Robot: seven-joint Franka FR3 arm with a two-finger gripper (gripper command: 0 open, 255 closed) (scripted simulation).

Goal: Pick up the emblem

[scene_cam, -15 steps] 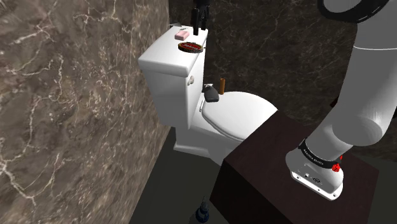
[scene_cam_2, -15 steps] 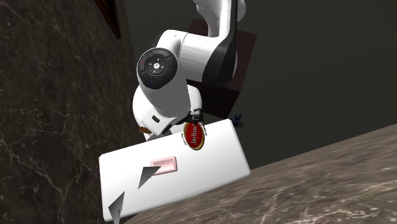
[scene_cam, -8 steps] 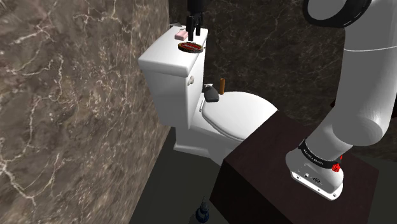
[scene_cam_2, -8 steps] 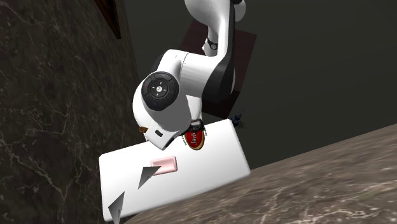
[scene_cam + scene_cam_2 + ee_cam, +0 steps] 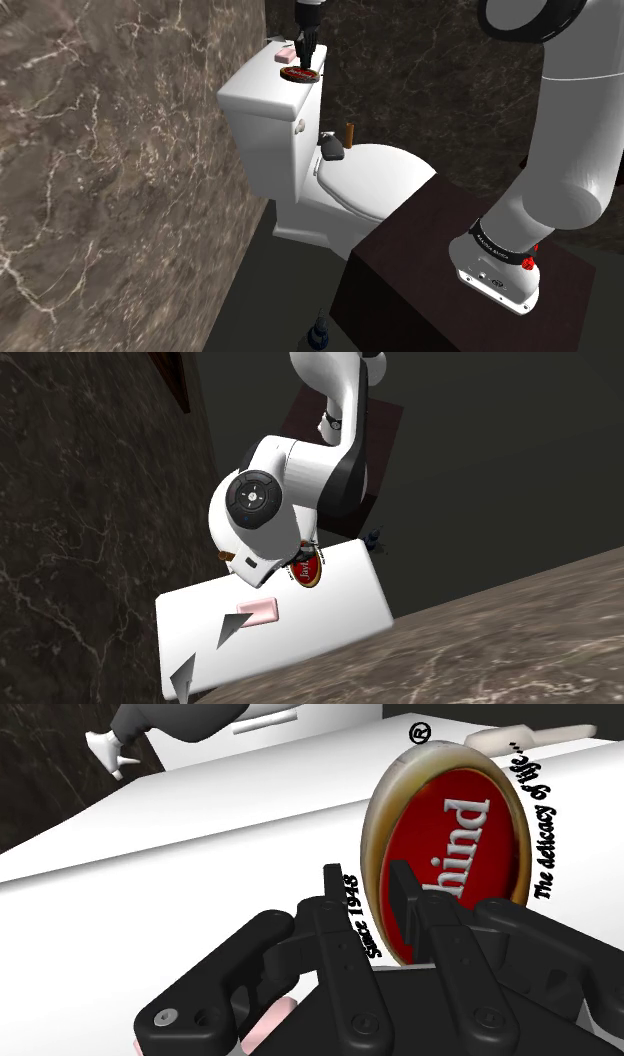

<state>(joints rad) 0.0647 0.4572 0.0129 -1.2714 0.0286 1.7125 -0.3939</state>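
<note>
At the top centre of the shoulder view, the gripper (image 5: 307, 64) hangs just above the emblem (image 5: 300, 76), lower than half a second ago. In the wrist view its fingers (image 5: 332, 889) stand slightly apart over the oval's gold rim, clasping nothing. The red emblem lies flat on the white tank lid (image 5: 200, 834). It is lettered "Since 1948" and "The delicacy of life", with "hind" across its middle.
</note>
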